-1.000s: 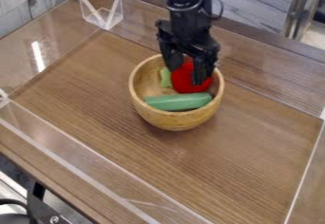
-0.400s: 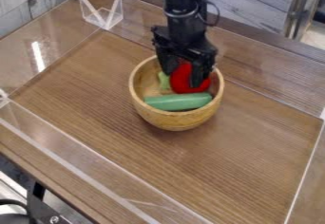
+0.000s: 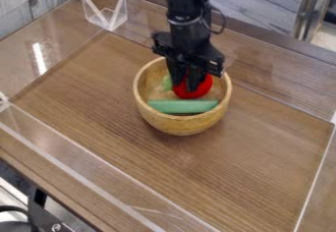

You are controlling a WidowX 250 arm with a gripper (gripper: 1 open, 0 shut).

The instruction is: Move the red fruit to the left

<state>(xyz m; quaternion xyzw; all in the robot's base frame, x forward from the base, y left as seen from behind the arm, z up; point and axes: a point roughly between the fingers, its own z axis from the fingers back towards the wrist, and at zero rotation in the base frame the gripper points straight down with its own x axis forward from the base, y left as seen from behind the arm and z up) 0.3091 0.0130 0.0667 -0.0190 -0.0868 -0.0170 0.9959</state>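
Claw (image 3: pixel 190 71) lowered and narrowed around the red fruit (image 3: pixel 195 85) inside the wooden bowl (image 3: pixel 183 127); whether it pinches the fruit cannot be told. Lifting should wait for a sure grip.

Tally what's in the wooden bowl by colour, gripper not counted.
Red: 1, the fruit
Long green: 1, the vegetable
Pale green: 1, the small piece
Total: 3 in the bowl
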